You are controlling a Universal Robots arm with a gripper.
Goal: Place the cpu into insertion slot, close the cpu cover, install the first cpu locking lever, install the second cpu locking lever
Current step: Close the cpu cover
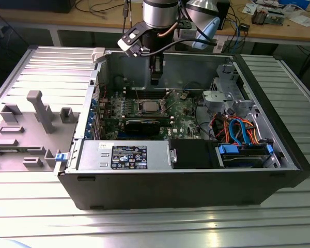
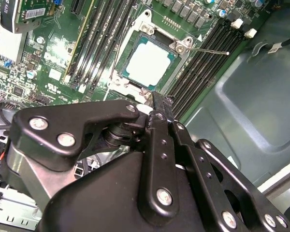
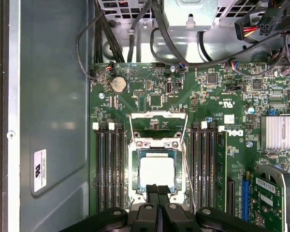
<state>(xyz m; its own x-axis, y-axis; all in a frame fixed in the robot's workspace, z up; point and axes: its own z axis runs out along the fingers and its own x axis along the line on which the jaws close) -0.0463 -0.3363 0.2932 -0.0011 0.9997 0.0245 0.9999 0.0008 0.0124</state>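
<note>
The small flat silver-grey square cpu (image 3: 157,173) lies in its slot (image 3: 134,186), the thin silvery metal cpu cover (image 3: 158,126) open beside it, and in the exterior view the black claw (image 1: 155,78), pinched narrow and empty, hangs at its 12 o'clock.
</note>
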